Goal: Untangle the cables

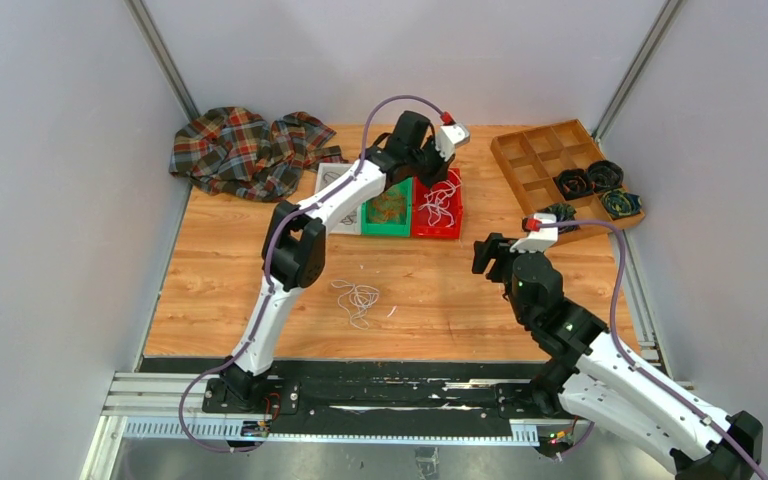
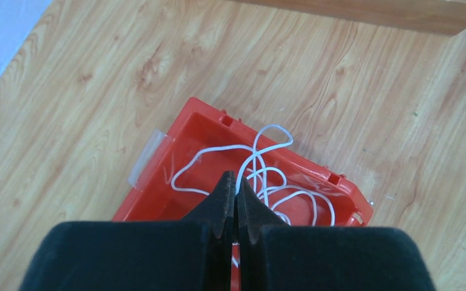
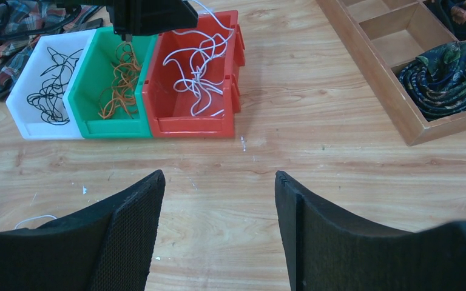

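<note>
My left gripper (image 2: 236, 182) is shut on a white cable (image 2: 271, 136), pinched between its tips above the red bin (image 2: 201, 123). That cable runs down onto more white cables (image 3: 197, 66) lying in the red bin (image 3: 191, 127). Orange cables (image 3: 121, 85) lie in the green bin (image 3: 112, 128), black cables (image 3: 51, 91) in the white bin (image 3: 42, 131). A small loose bunch of white cables (image 1: 358, 298) lies on the table in front of the bins. My right gripper (image 3: 218, 176) hovers open over bare wood to the right of that bunch, nothing between its fingers.
A wooden compartment tray (image 1: 535, 165) at the back right holds thick dark wound coils (image 1: 590, 182). A plaid cloth (image 1: 245, 150) lies crumpled at the back left. Grey walls close in the table on both sides and behind.
</note>
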`<state>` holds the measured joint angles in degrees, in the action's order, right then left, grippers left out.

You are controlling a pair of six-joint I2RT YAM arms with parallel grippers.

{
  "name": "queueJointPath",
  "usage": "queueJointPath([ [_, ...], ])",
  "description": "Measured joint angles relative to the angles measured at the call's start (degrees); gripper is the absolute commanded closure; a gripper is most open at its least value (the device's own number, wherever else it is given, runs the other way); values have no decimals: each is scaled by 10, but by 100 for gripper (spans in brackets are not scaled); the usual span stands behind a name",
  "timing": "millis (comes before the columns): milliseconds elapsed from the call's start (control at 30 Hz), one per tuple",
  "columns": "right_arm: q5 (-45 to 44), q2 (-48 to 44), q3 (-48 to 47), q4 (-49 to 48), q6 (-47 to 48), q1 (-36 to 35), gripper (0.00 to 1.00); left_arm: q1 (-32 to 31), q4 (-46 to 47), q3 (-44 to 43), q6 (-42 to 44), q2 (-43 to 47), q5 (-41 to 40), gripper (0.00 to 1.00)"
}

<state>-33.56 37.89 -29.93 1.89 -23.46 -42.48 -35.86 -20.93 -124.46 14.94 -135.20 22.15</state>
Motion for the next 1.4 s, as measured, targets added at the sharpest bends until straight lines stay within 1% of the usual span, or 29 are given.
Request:
queueJointPath([
  [33, 2, 0, 0, 0, 0, 1, 34, -1, 2, 5, -2, -1, -5, 92],
  [67, 3, 1, -1, 2, 0, 1, 34, -1, 2, 8, -3, -1, -8, 81],
  [100, 5, 3, -3, 2, 1, 2, 33, -2, 3, 12, -3, -1, -12, 65],
  [133, 7, 5, -5, 2, 1, 2, 33, -2, 3, 14, -2, -1, -16, 56],
  [200, 11, 8, -8, 2, 3, 2, 32, -3, -2, 15, -7, -1, -25, 47],
  [233, 12, 11, -10, 5, 3, 2, 32, -3, -8, 14, -7, -1, -31, 44],
  [300, 19, 15, -18, 8, 5, 2, 32, -3, -31, 4, -9, -1, -41, 42],
  [400, 25, 21, -34, 21, 5, 2, 32, -3, -70, -9, -8, 5, -49, 35],
  [433, 28, 24, -42, 26, 5, 3, 32, -3, -87, -9, -6, 12, -50, 30],
  [533, 38, 33, -65, 33, 6, 9, 32, -3, -125, -2, 6, 42, -56, 7],
  [567, 42, 37, -75, 36, 6, 10, 31, -3, -140, 2, 11, 57, -58, 0],
  [600, 46, 42, -82, 40, 6, 10, 30, -3, -157, 4, 16, 73, -59, 2],
  [700, 65, 61, -105, 45, 8, 12, 27, 1, -210, 17, 31, 134, -53, 2],
  [767, 81, 77, -112, 47, 9, 13, 25, 7, -233, 56, 40, 190, -39, 2],
  [867, 103, 107, -121, 54, 11, 14, 25, 31, -255, 159, 49, 299, -14, 2],
  [900, 112, 121, -125, 55, 11, 14, 26, 46, -262, 207, 55, 343, -6, 2],
  [967, 128, 144, -128, 54, 10, 14, 27, 67, -267, 278, 65, 402, -1, 2],
  [1000, 136, 157, -128, 52, 9, 14, 27, 79, -269, 331, 73, 438, 2, 2],
  [1067, 153, 182, -128, 52, 9, 14, 28, 86, -279, 407, 84, 484, 4, 1],
  [1167, 175, 209, -128, 44, 8, 14, 30, 83, -280, 522, 101, 534, 20, 1],
  [1233, 186, 217, -128, 38, 8, 14, 32, 83, -280, 582, 107, 553, 33, 4],
  [1300, 197, 223, -128, 34, 8, 14, 33, 82, -275, 617, 108, 558, 47, 9],
  [1400, 207, 223, -128, 30, 8, 14, 34, 78, -251, 639, 98, 549, 58, 12],
])
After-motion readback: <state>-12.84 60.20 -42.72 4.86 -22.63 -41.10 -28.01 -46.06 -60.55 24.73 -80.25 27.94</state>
